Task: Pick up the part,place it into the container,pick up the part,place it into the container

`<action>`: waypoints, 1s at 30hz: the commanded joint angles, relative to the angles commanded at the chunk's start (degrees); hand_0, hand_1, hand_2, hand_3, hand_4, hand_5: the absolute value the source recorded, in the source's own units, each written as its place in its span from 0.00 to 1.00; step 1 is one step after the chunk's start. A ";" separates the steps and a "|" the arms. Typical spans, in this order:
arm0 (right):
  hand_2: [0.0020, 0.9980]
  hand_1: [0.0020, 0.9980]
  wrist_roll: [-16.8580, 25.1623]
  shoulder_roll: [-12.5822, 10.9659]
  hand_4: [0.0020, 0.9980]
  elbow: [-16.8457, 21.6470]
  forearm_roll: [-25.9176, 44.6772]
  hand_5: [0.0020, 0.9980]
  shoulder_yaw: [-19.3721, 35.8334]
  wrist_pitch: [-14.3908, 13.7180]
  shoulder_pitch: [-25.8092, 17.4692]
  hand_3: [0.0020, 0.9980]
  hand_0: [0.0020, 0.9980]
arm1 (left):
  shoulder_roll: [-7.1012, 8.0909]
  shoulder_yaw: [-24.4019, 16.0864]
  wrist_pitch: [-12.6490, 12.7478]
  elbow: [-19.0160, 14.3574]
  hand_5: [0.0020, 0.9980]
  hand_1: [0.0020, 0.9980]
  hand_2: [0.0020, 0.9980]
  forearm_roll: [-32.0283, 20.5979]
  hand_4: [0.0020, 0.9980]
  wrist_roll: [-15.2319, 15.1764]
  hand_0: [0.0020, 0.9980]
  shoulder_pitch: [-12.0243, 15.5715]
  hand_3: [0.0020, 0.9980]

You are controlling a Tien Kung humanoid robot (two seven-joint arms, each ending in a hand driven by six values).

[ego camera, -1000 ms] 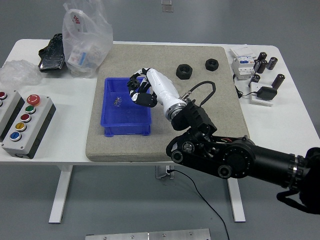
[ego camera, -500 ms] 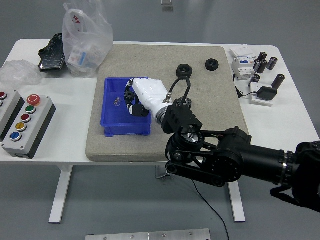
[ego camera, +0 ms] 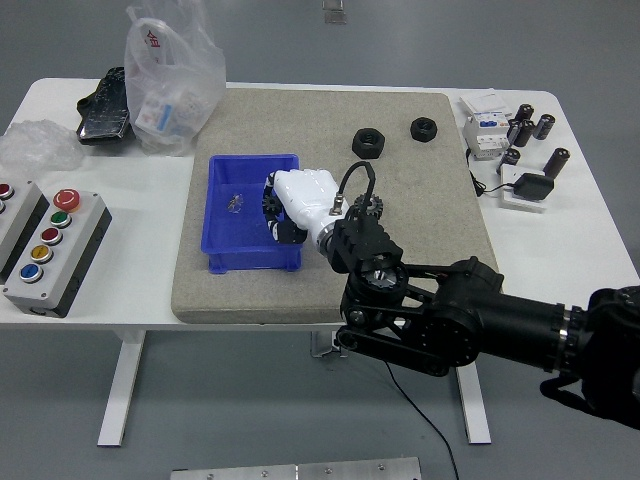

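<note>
Reaching over the blue container [ego camera: 225, 255] on the grey mat [ego camera: 420, 230], the right hand [ego camera: 298, 200] hangs at its right wall; whether its fingers grip anything, I cannot tell. Two black parts [ego camera: 366, 143] lie far right.

The black right arm reaches in from the lower right, its white robot hand [ego camera: 290, 205] angled downward, fingers curled.

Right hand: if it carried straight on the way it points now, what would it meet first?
Likely the floor or left wall of the blue bin; the right hand points left and down into it, though depth is unclear.
</note>
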 joint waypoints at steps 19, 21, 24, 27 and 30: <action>0.46 0.45 0.00 -0.40 0.54 1.37 -2.19 0.25 0.48 1.59 -0.85 0.69 0.23 | 0.11 0.60 -0.06 0.00 0.60 0.65 0.62 -0.40 0.75 -0.40 0.74 -0.09 0.74; 0.51 0.45 0.00 -0.46 0.54 1.48 -2.37 0.27 0.63 1.79 -0.90 0.69 0.22 | 0.12 0.57 -0.07 0.00 0.60 0.65 0.62 -0.34 0.75 -0.40 0.74 -0.07 0.75; 0.51 0.45 0.00 -0.58 0.54 1.66 -2.87 0.27 0.93 2.01 -1.00 0.69 0.22 | 0.15 0.51 -0.06 0.00 0.60 0.65 0.62 -0.24 0.75 -0.39 0.74 -0.03 0.75; 0.57 0.43 0.00 -0.68 0.65 1.87 -3.59 0.34 1.21 2.22 -1.08 0.70 0.22 | 0.17 0.45 -0.06 0.00 0.60 0.65 0.61 -0.15 0.75 -0.37 0.74 0.00 0.74; 0.57 0.43 0.00 -0.72 0.65 2.01 -4.28 0.34 1.45 2.44 -1.11 0.70 0.22 | 0.16 0.42 -0.07 0.00 0.60 0.65 0.61 -0.11 0.75 -0.34 0.74 0.03 0.74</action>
